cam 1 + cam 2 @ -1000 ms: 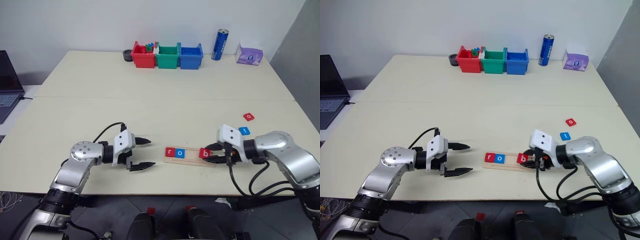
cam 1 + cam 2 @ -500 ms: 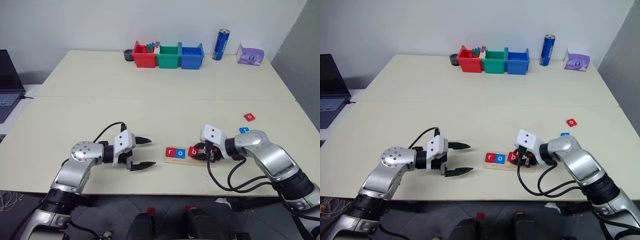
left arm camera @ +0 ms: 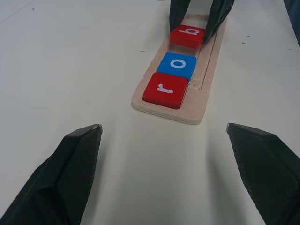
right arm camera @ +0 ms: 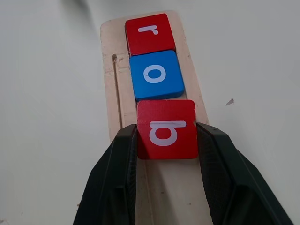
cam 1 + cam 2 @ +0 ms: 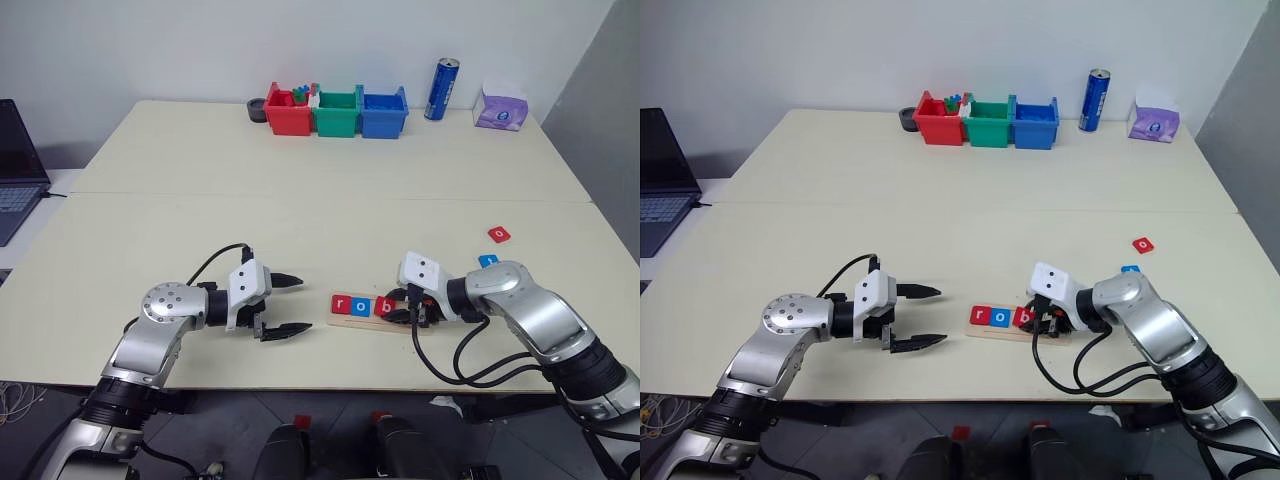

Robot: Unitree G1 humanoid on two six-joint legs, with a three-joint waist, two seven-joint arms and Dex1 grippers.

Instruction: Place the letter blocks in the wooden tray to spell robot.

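We see the wooden tray [image 5: 377, 316] lying near the bench's [image 5: 320, 200] near edge, with the red r block [image 4: 149, 33] and blue o block [image 4: 156, 74] touching in a row. Our right gripper [image 4: 166, 136] has its jaws clamped on the red b block [image 4: 166, 129], set just beside the o. Our left gripper [image 5: 285, 305] rests left of the tray, jaws spread wide. A red o block [image 5: 498, 234] lies far right.
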